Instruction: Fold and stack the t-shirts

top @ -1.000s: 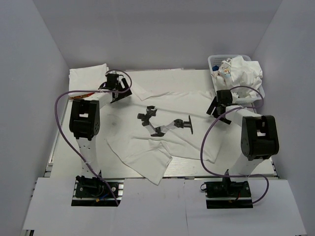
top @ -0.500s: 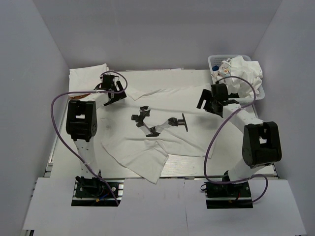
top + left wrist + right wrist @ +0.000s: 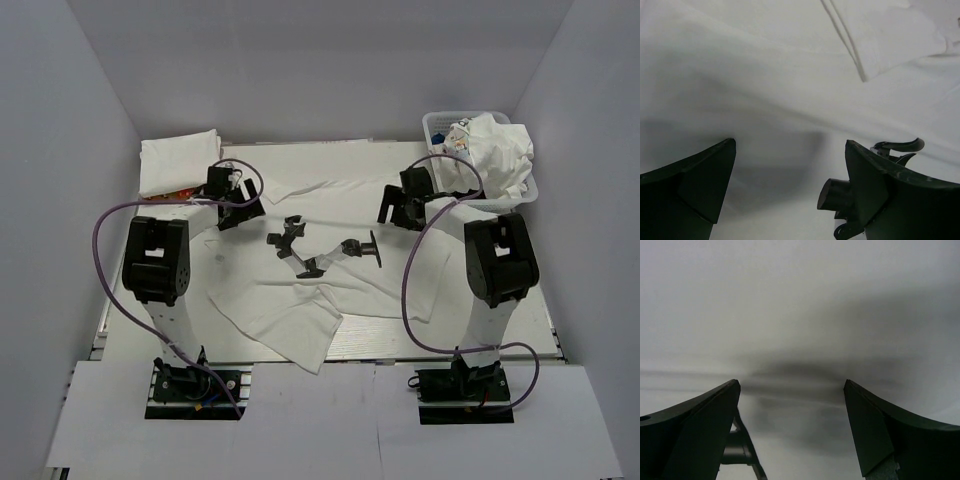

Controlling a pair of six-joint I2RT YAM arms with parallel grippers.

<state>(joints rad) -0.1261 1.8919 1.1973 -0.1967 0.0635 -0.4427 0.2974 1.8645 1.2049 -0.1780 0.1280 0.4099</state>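
"The white t-shirt (image 3: 380, 285) lies spread mid-table, soft and rumpled, with a black print (image 3: 325, 250) on its chest. One corner reaches the table (image 3: 545, 310)'s near edge."

"And the left gripper (image 3: 790, 150)?"

"Jaws spread wide, low over the cloth, holding nothing. The right gripper (image 3: 790, 385) is the same."

"Room around them?"

"Folded white shirts (image 3: 180, 155) lie far left, and a lattice basket (image 3: 437, 122) of crumpled shirts (image 3: 495, 150) stands far right."

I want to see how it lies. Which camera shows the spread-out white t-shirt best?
The top external view: nearly all of the spread-out white t-shirt shows there. The left wrist view shows only a close patch with a hemmed edge; the right wrist view, only a blurred white surface and part of the black print.
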